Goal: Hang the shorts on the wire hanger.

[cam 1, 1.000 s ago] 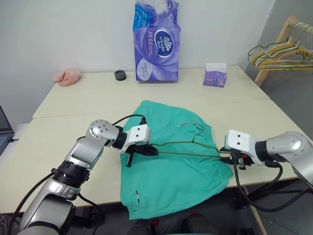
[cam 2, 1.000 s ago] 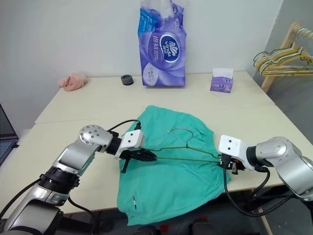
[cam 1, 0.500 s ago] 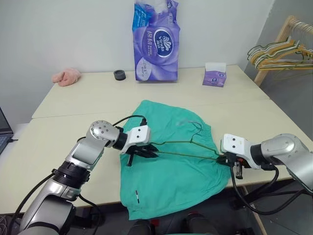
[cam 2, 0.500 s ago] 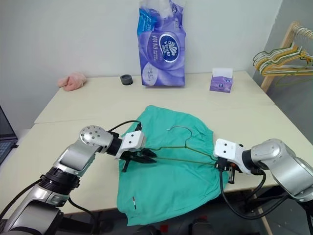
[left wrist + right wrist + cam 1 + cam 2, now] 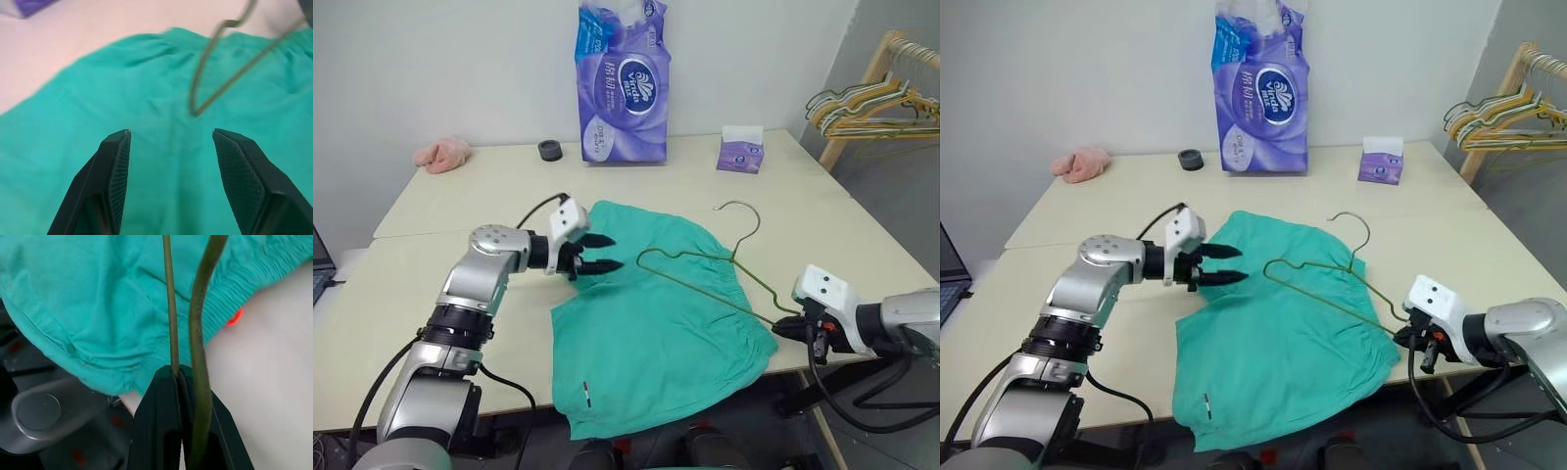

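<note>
We see the shorts [image 5: 656, 333] spread flat on the desk [image 5: 460, 196], one leg hanging over the near edge. Our left hand [image 5: 597, 253] hovers above their upper left part, fingers apart and holding nothing. Our right hand [image 5: 781, 329] sits at the shorts' right edge, clamped on one corner of the wire hanger [image 5: 705, 269], which slants up over the cloth. The right wrist view shows the wire pinched between closed fingers; the left wrist view shows the hanger's free corner ahead of the spread fingers [image 5: 115, 166]. A second ago the left hand gripped that corner; it has since let go and the hanger has swung.
</note>
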Controlling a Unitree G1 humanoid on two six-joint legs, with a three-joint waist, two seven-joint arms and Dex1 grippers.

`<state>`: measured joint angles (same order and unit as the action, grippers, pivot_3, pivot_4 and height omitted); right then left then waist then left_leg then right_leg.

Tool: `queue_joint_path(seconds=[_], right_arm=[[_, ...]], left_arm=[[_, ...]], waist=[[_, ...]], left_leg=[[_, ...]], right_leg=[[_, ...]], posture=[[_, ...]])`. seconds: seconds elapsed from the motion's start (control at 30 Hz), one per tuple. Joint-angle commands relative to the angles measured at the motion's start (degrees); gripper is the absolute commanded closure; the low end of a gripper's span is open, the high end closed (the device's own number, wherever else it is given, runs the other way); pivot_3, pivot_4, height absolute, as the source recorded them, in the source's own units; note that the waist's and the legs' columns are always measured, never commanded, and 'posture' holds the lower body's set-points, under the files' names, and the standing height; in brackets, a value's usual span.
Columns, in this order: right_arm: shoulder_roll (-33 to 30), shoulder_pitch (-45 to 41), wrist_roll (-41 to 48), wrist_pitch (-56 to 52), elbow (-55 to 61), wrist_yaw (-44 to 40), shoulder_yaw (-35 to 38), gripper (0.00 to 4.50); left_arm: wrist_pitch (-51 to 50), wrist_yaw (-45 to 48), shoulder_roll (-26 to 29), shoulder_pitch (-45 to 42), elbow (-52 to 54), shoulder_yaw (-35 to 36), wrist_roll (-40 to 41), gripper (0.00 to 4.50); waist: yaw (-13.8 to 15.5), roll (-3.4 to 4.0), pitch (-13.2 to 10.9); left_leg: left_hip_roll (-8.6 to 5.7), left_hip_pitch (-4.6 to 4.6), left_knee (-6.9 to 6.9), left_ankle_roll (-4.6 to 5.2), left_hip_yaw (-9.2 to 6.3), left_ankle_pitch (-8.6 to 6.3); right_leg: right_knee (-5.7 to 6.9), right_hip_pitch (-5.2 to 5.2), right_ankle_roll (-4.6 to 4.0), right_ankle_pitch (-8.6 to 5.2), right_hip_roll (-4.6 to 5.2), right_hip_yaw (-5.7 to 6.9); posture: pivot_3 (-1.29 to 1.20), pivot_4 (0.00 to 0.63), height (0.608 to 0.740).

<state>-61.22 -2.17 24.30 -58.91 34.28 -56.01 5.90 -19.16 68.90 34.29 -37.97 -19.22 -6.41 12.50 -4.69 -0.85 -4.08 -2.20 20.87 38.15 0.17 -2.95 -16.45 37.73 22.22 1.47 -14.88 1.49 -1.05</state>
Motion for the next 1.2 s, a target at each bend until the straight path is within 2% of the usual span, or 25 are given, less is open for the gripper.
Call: queue_joint_path(seconds=[0.03, 0.13, 0.33, 0.53, 0.8, 0.97, 1.2], right_arm=[[2.2, 3.8, 2.9, -3.5, 2.6, 2.5, 8.3, 4.5], [6.2, 9.4, 5.2, -9.2, 3.5, 4.8, 17.9, 4.5], [12.1, 21.4, 6.0, -13.6, 5.3, 7.4, 30.5, 4.5], [12.8, 27.4, 5.4, -11.2, 5.1, 8.9, 28.8, 4.5], [11.4, 27.5, 6.9, -10.9, 5.9, 9.5, 24.9, 4.5], [10.5, 25.9, 9.2, -12.5, 7.3, 9.5, 25.4, 4.5], [5.4, 27.5, 8.3, -9.8, 11.2, 9.0, 23.8, 4.5]], left_arm=[[-0.8, -1.7, 0.4, -2.3, -3.5, 3.5, 1.5, 1.7], [-4.8, 0.7, 0.9, -1.3, -2.9, 3.9, 3.7, 1.7], [-9.4, 5.0, 0.5, 2.8, 5.7, 0.5, 6.4, 1.7], [-9.9, 6.0, -0.9, 2.1, 7.3, -1.9, 6.1, 1.7], [-9.6, 6.3, -0.8, 1.8, 8.0, -2.7, 5.8, 1.7], [-9.1, 5.8, -0.7, 2.2, 8.2, -2.7, 5.5, 1.7], [-8.3, 5.2, -0.8, 2.4, 7.9, -2.5, 5.3, 1.7]], waist=[[0.0, -0.01, 0.0], [-0.1, -0.06, 0.0], [-0.1, -0.04, 0.0], [-0.6, -0.01, 0.0], [-1.5, -0.02, 0.0], [-1.5, -0.03, 0.0], [-1.5, -0.07, 0.0]], left_leg=[[0.0, 0.0, 0.0, 0.0, 0.0, 0.0], [0.0, 0.02, -0.01, 0.0, -0.05, 0.0], [-0.04, 0.01, -0.04, -0.03, -0.05, -0.02], [-0.04, -0.05, -0.03, -0.03, 0.07, -0.02], [-0.02, -0.04, -0.07, -0.03, 0.05, -0.02], [-0.03, -0.05, -0.07, -0.03, 0.05, -0.02], [-0.04, -0.03, -0.07, -0.03, 0.05, -0.02]], right_leg=[[0.0, 0.0, 0.0, 0.0, 0.0, 0.0], [0.0, -0.01, 0.01, 0.0, 0.0, 0.02], [0.01, -0.02, 0.06, -0.03, 0.07, 0.0], [0.02, -0.04, 0.33, -0.19, 0.05, -0.09], [0.02, -0.03, 0.35, -0.2, 0.0, -0.08], [0.01, -0.04, 0.36, -0.21, 0.0, -0.08], [-0.02, -0.04, 0.37, -0.22, 0.0, -0.07]], posture=[[-0.21, 0.052, 0.74], [-0.22, 0.054, 0.74], [-0.25, 0.058, 0.74], [-0.27, 0.058, 0.74], [-0.26, 0.06, 0.74], [-0.25, 0.062, 0.74], [-0.25, 0.062, 0.74]])
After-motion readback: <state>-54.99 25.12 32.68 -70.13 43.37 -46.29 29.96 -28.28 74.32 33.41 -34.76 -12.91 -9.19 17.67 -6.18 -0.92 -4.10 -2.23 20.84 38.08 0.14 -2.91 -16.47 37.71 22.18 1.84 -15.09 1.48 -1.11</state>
